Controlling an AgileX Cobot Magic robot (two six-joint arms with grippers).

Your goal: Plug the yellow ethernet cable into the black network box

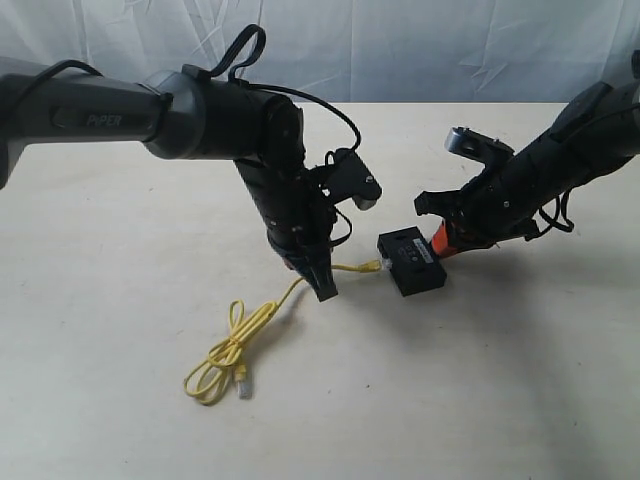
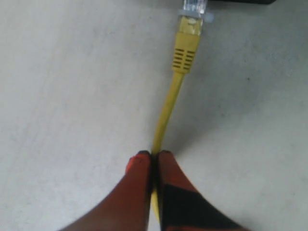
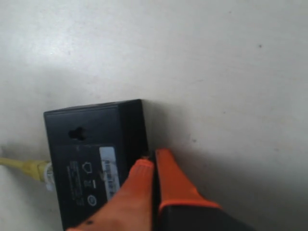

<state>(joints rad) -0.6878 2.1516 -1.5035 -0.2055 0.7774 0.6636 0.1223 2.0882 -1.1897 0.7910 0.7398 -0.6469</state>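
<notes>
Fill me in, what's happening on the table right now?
The left gripper is shut on the yellow cable a little behind its clear plug, with the plug at the side of the black box. The right gripper is shut, its tips against the box's opposite side, apparently bracing it. Whether the plug is fully in cannot be told. The rest lies looped on the table.
</notes>
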